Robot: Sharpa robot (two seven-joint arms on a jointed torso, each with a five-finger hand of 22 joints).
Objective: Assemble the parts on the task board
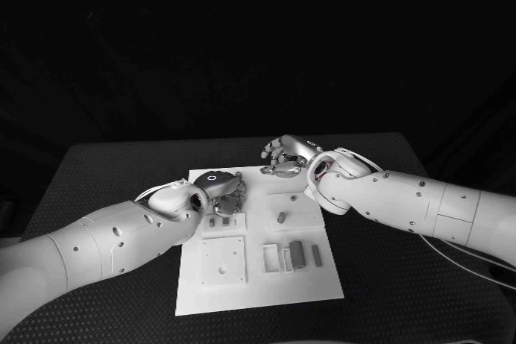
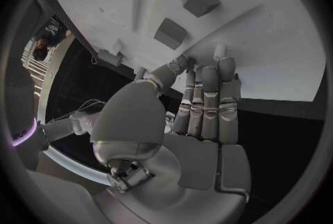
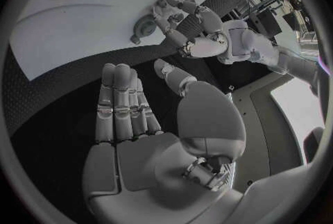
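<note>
Left hand (image 1: 221, 191) down fingers-apart, empty, at task board (image 1: 258, 284) far-left parts (image 1: 218, 221) to pick; right hand (image 1: 285, 156) open, empty, parked past far edge.

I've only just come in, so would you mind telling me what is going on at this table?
A two-armed robot is working over the white task board, where small grey parts lie. Its left hand is down at the board's far-left area, fingers extended, holding nothing. The right hand sits at the board's far edge, also open and empty. No part is held at the moment.
</note>
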